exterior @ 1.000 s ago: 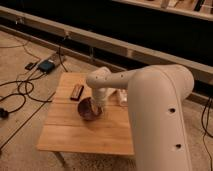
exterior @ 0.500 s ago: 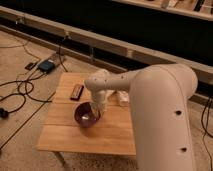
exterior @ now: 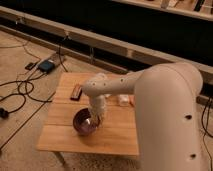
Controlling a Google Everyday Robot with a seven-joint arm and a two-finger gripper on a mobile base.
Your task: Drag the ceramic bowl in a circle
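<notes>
The ceramic bowl (exterior: 83, 124), dark purple and glossy, sits on the wooden table (exterior: 115, 137) towards its front left. My gripper (exterior: 95, 118) reaches down from the white arm (exterior: 117, 86) onto the bowl's right rim and is shut on it. The arm's wrist hides the rim's far right part.
A small dark flat object (exterior: 76, 91) lies near the table's back left. A pale item with an orange one (exterior: 125, 100) sits behind the arm. Black cables (exterior: 20, 92) and a blue box (exterior: 46, 66) lie on the floor to the left. The table's front edge is close to the bowl.
The bowl and the gripper have moved together from mid-table towards the front left edge. The other items stayed put.
</notes>
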